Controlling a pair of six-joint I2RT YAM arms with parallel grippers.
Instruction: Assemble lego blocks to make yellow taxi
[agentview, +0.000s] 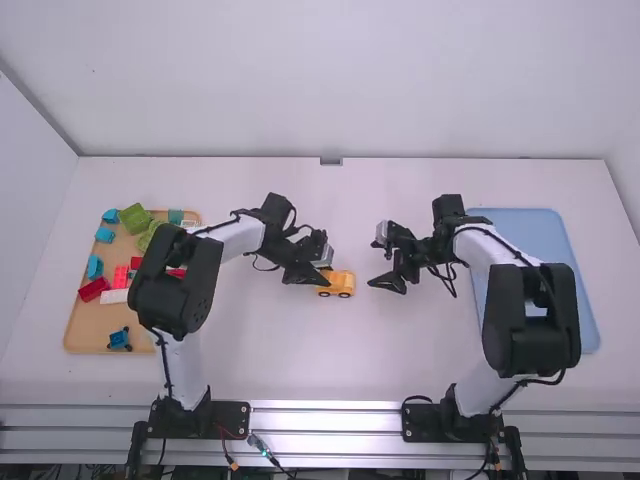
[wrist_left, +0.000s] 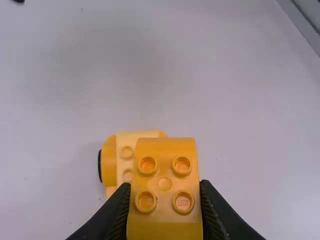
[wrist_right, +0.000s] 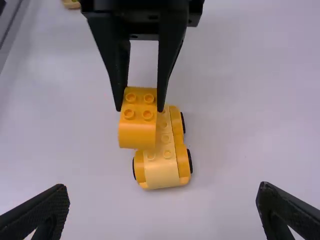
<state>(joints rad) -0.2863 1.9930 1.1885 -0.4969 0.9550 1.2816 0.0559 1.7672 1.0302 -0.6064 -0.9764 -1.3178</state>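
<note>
The assembly of a yellow taxi is shown on a white tabletop (agentview: 330, 370). A yellow block (wrist_left: 165, 222) is pinched between the two fingers of the left hand (agentview: 318, 266), one finger being pressed against each side. Four studs are borne on its upper face, and one of its ends is rounded. The block is held over the wheeled base (wrist_right: 162, 172), which is set on the tabletop near the middle, between the two hands. Black wheels are seen at the sides of the base, and a paler studded strip is carried along its centre. The block is offset from this strip, so that part of the studs is left exposed; whether block and base are touching cannot be told. The right hand (agentview: 378, 262) is empty, its fingers spread wide apart, and is placed just beside the base, on the side opposite the left hand. At the left of the tabletop, a tan tray (agentview: 82, 338) is partly covered by the left arm; on it are found green blocks (agentview: 134, 218), blue blocks (agentview: 95, 267), red blocks (agentview: 93, 290), a white block (agentview: 114, 296) and a blue wheeled piece (agentview: 119, 339). At the right, a blue tray (agentview: 540, 228) is partly hidden by the right arm.
</note>
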